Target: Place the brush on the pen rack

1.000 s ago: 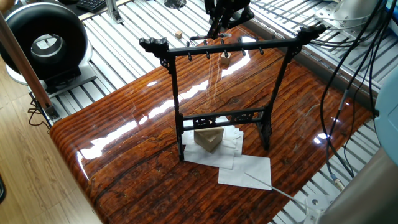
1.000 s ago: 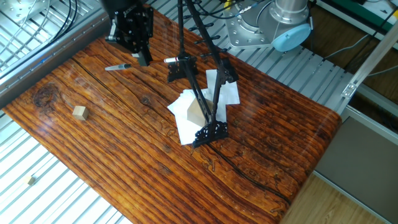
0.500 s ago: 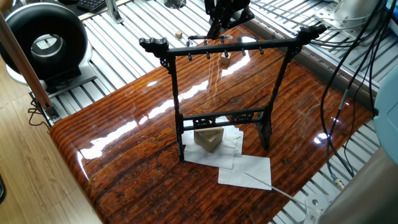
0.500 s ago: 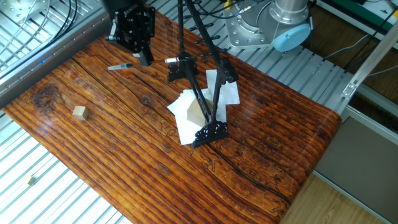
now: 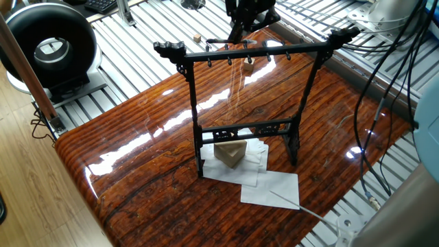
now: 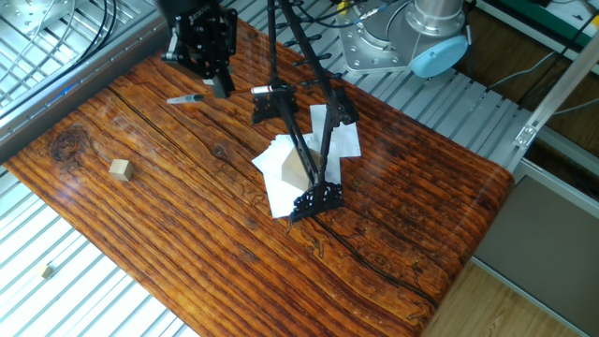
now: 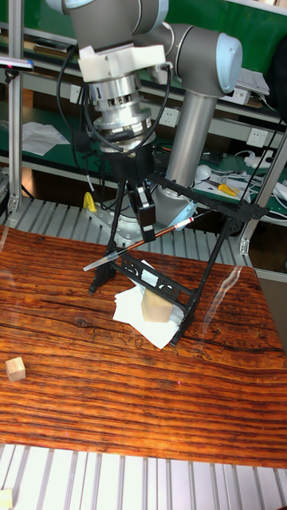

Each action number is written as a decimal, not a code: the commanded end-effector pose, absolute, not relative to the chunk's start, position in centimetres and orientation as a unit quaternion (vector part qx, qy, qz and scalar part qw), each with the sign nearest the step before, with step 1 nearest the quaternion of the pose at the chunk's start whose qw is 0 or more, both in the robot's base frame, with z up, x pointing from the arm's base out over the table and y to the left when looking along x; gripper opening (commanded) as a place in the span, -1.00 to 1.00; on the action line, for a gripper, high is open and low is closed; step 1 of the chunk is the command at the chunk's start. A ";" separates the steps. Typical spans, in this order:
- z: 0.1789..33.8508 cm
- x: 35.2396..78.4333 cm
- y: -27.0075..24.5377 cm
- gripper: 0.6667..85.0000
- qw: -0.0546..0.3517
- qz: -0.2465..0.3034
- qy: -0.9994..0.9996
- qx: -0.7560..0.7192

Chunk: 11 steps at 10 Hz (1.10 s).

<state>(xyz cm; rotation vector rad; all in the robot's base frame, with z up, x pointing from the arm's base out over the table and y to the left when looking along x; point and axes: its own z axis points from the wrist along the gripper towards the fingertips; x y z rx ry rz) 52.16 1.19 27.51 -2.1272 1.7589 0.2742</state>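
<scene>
The brush (image 7: 119, 253) is a thin dark shaft, held tilted in the air near its middle, with its pale end (image 7: 185, 222) pointing away from the rack. My gripper (image 7: 147, 233) is shut on it. In the other fixed view the gripper (image 6: 216, 87) hangs over the far left of the table, with the brush (image 6: 184, 97) sticking out to its left. The pen rack (image 5: 247, 53) stands upright mid-table on white paper, its peg row bare. In one fixed view the gripper (image 5: 237, 33) and brush (image 5: 218, 42) sit just behind the rack's crossbar. The rack also shows as a pen rack (image 6: 301, 140) and pen rack (image 7: 217, 209).
A tan wedge block (image 5: 230, 152) lies on white paper sheets (image 5: 271, 187) under the rack. A small wooden cube (image 6: 119, 168) sits on the table to the left. A thin pale rod (image 5: 302, 207) lies across the front paper. Metal slats surround the wooden table (image 5: 144, 158).
The gripper and the brush have drifted slightly toward the rack. The rack, block and cube have not moved.
</scene>
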 end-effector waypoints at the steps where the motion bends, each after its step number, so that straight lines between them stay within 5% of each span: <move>1: 27.7 52.3 1.8 -0.99 0.186 0.094 0.622 -0.755; 11: 28.1 52.8 2.1 -0.99 0.191 0.087 0.612 -0.762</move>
